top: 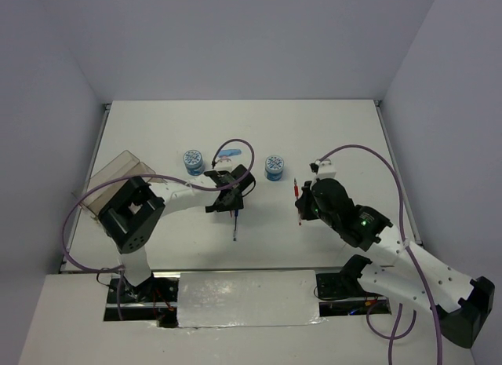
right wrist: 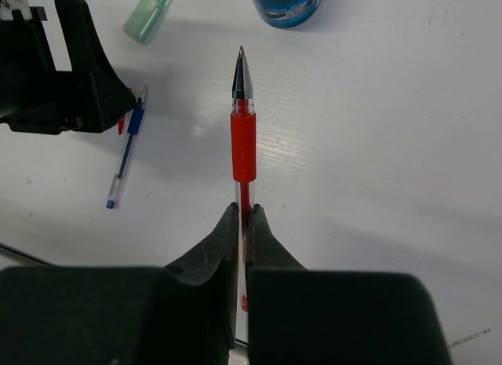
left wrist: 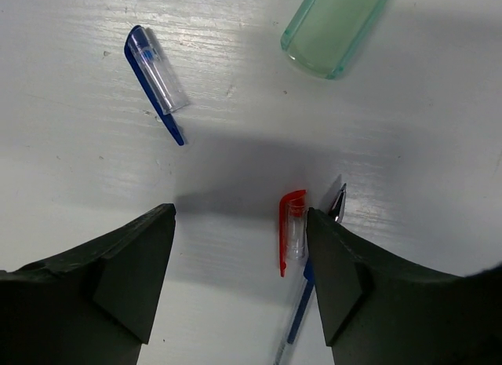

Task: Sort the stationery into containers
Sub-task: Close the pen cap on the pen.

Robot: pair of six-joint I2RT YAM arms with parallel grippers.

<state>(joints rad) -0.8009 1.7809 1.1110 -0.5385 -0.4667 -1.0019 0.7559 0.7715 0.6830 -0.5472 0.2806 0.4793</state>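
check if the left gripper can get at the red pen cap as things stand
Probably yes. The left gripper is open and the red cap lies between its fingers, with nothing covering it. The blue pen lies right beside the cap, so it could get pinched too.

Left arm point(top: 184, 194) and right arm point(top: 416, 267) share white links and black joint housings; purple cables point(top: 235, 140) trail from each; a small green light point(top: 362, 221) shows on the right arm's black wrist; the fingers point(left wrist: 118, 286) are matte black wedges.

Bright, even light from above.
Soft grey shadows, faint glare on the white table point(left wrist: 235, 82); focus sharp.
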